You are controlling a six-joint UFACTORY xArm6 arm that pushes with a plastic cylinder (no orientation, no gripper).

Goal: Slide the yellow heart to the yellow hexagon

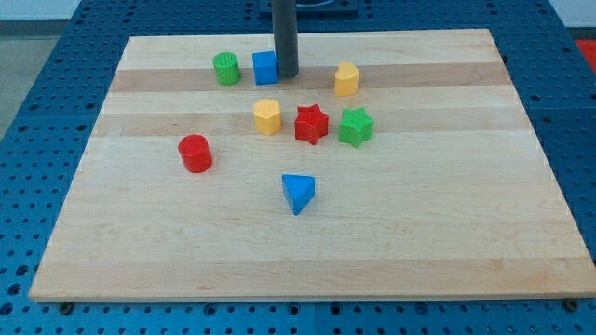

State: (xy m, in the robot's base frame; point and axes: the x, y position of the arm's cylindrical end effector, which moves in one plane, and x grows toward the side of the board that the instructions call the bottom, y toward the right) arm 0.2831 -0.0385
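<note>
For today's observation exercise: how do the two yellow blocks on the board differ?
The yellow heart has a notched top; the yellow hexagon has flat sides. The heart lies nearer the view's top and right, alone; the hexagon sits beside the red star. My tip is beside the blue cube, touching neither. Both are yellow and upright.
</note>
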